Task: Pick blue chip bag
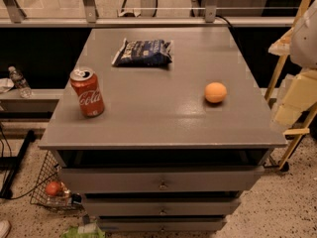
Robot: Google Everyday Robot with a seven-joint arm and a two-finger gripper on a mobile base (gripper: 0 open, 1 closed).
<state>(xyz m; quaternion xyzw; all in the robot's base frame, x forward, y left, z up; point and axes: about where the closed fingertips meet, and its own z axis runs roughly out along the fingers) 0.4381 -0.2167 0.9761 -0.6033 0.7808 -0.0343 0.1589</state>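
The blue chip bag lies flat at the back middle of the grey cabinet top. It is dark navy with white lettering and pale crimped ends. My arm and gripper show as pale white and yellowish parts at the right edge of the camera view, beside the cabinet's right side. The gripper is well to the right of the bag and nearer the camera, touching nothing on the top.
A red soda can stands upright near the left front. An orange sits to the right of centre. Drawers are below the top. A water bottle is on a ledge at the left, and a wire basket is on the left by the floor.
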